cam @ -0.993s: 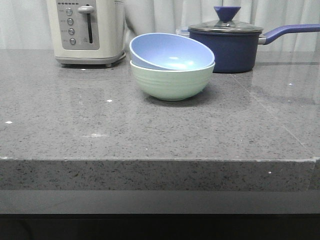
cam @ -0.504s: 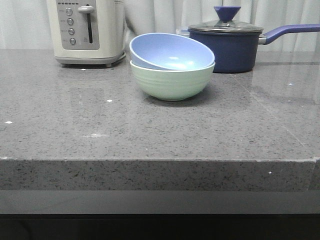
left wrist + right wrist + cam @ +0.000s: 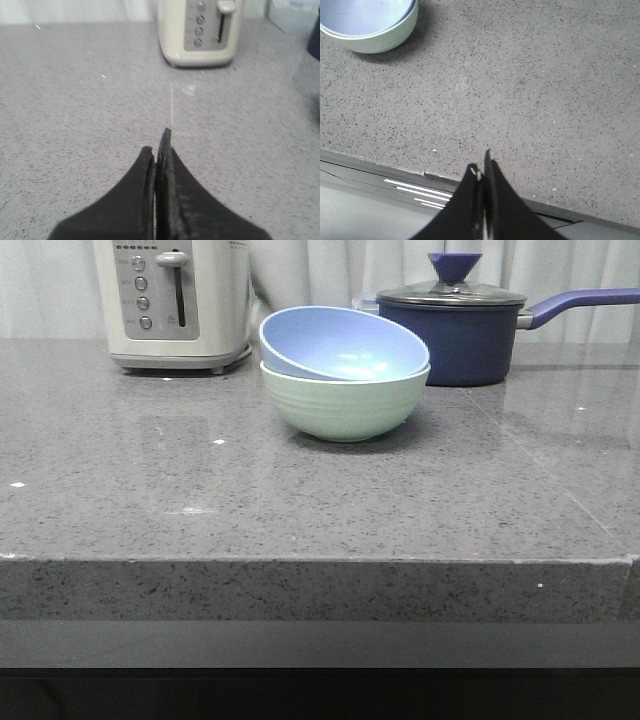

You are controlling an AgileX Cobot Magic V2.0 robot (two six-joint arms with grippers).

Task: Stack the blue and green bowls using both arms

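The blue bowl sits tilted inside the green bowl near the back middle of the grey counter. Both show again in the right wrist view, the blue bowl nested in the green bowl, far from my right gripper. That gripper is shut with nothing in it, hovering over the counter's front edge. My left gripper is also shut and empty, above bare counter well short of the toaster. Neither arm appears in the front view.
A cream toaster stands at the back left, also seen as the toaster from the left wrist. A navy lidded saucepan with a long handle sits behind the bowls at the right. The counter's front edge drops off.
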